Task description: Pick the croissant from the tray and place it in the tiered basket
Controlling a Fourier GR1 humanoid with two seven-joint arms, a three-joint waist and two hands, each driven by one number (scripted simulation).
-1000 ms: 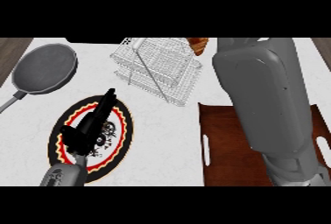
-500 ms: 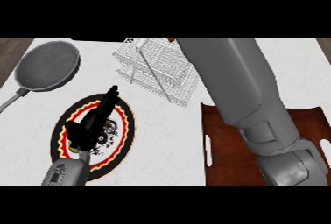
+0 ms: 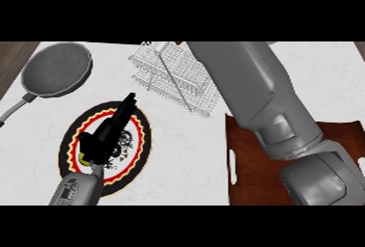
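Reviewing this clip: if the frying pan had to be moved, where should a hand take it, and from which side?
Take it by the handle, the thin bar running from the frying pan toward the counter's near-left edge; the round bowl looks too broad to curl fingers round. The left hand, closed over the patterned plate, is closest, so come from the near left.

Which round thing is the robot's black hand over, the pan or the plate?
The plate, the one with the red and yellow wavy rim. The left hand lies over its middle, fingers straight. The plain grey pan sits apart, farther up the counter.
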